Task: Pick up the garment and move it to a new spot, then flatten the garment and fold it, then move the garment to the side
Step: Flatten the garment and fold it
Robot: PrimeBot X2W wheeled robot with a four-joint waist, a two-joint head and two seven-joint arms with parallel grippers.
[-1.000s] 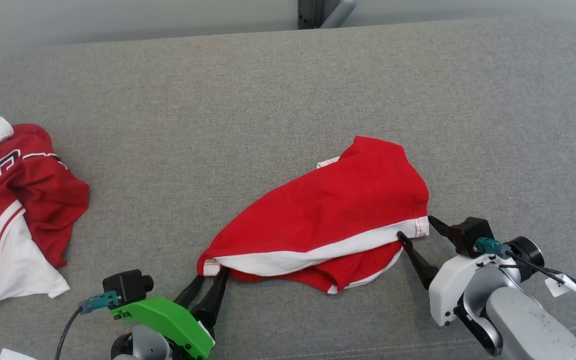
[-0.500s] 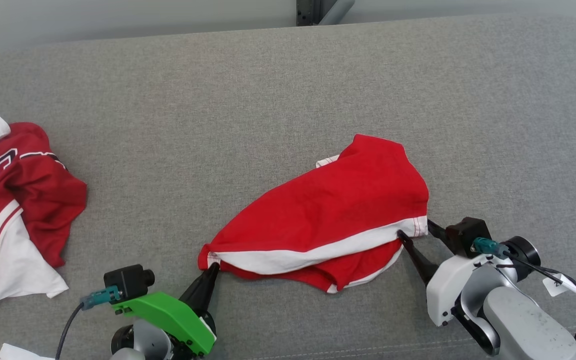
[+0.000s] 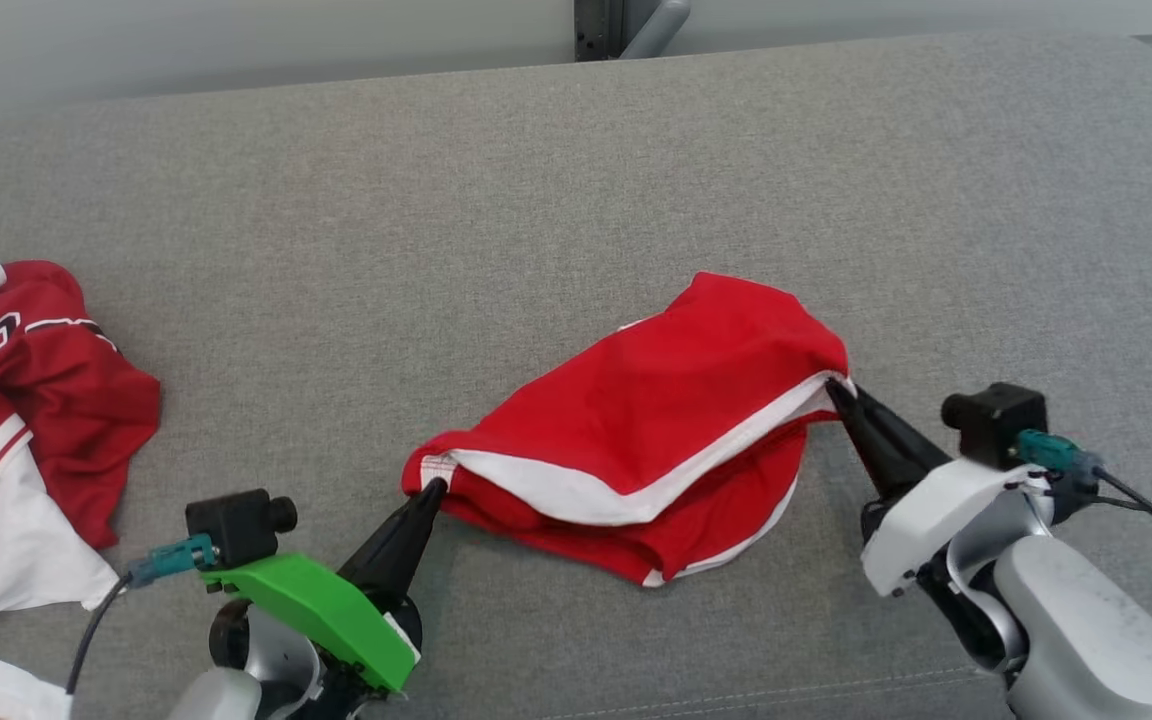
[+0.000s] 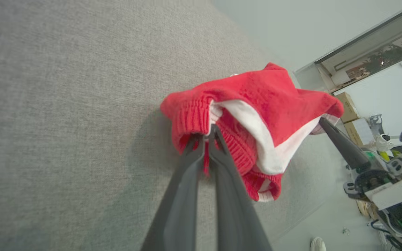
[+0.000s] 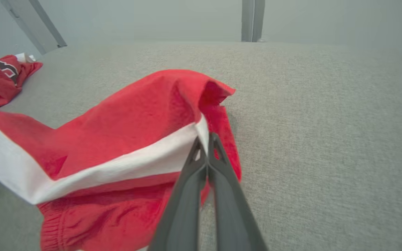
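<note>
Near edge of worktop (image 3: 556, 640), left of middle: left gripper (image 3: 433, 488) clamped tight on ribbed left corner of red garment (image 3: 656, 420). Near edge, right side: right gripper (image 3: 834, 389) pinched together on right corner, at white stripe. Between both: garment sagging, corners raised off grey fabric, about middle of worktop. Farther, at left edge: crumpled red-and-white jersey (image 3: 26, 400), well apart.
</note>
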